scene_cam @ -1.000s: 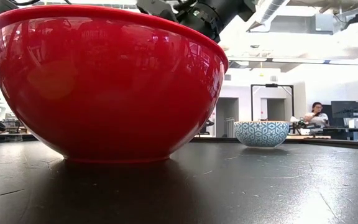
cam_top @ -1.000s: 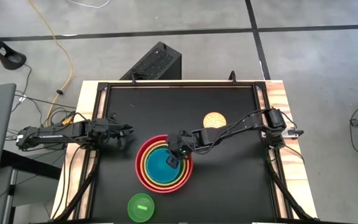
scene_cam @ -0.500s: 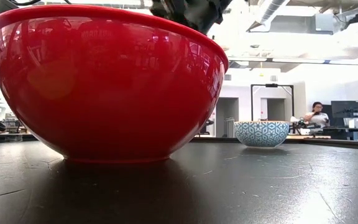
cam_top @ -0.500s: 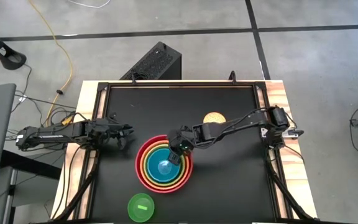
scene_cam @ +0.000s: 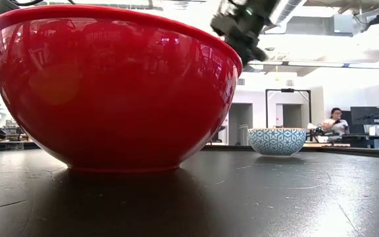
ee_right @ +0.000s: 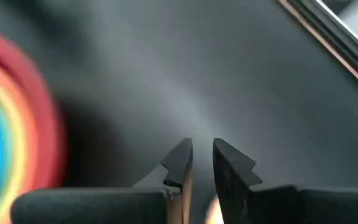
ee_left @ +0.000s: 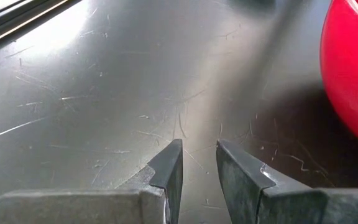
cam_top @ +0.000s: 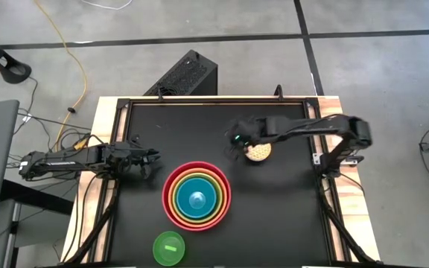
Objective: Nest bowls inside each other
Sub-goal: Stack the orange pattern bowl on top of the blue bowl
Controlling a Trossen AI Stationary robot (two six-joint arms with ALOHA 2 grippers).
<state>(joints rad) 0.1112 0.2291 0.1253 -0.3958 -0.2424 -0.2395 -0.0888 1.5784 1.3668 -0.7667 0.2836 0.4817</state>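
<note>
Five bowls sit nested near the table's middle: red point(cam_top: 171, 212) outermost, then orange, yellow, green and blue point(cam_top: 197, 199). The red one point(scene_cam: 110, 85) fills the low view. A small speckled tan bowl point(cam_top: 259, 153) stands on the table to the far right of the stack; in the low view its outside point(scene_cam: 277, 141) is patterned blue and white. The bright green bowl point(cam_top: 169, 248) stands alone at the near edge. My right gripper point(cam_top: 235, 145) point(ee_right: 202, 149) hovers above the table beside the speckled bowl, its fingers slightly apart with nothing between them. My left gripper point(cam_top: 153, 156) point(ee_left: 199, 149) waits left of the stack, open.
Black table top point(cam_top: 281, 216) with a raised frame point(cam_top: 214, 100) around it; bare surface shows right of the stack and at the far side. A black box point(cam_top: 185, 74) and cables lie on the floor beyond the far edge. People sit in the room behind point(scene_cam: 334, 122).
My right gripper has risen out of the nested stack and swung toward the table's far right, ending beside the speckled bowl and tipping less steeply. The blue bowl stays in the stack.
</note>
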